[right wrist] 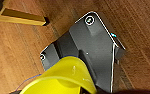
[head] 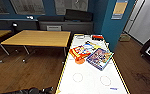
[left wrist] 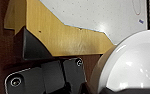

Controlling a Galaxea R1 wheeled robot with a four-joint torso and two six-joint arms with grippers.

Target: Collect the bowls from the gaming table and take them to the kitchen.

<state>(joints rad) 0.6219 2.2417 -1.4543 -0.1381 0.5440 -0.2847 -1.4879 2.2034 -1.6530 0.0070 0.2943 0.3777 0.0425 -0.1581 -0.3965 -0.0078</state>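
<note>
White and rimmed in yellow-tan, the gaming table (head: 96, 77) runs away from the robot in the head view, its worktop marked with faint circles (head: 77, 77). Near its middle lie flat colourful game boxes: a red-and-yellow one (head: 79, 52) overlapping a blue one (head: 100, 58), with further boxes beyond them. An orange bowl (head: 79, 61) peeks out from under the near edge of the red-and-yellow box, resting on the worktop. A wooden table (head: 38, 38) stands to the left on the dark wood floor (head: 28, 72), well apart from the gaming table, and blue walls close the room behind. In the left wrist view a white bowl (left wrist: 133, 67) shows large and close beside the dark plate of the arm, next to a corner of the gaming table's tan rim (left wrist: 66, 37) and speckled white top; whether the left hand is clamped on it, together or apart, I cannot tell, since the fingers are not to be made out. In the right wrist view a yellow bowl-like rim (right wrist: 63, 77) sits close against the arm's dark plate above the wood floor (right wrist: 21, 55), with a tan table leg (right wrist: 23, 18) nearby; the state of the right hand cannot be told either.
</note>
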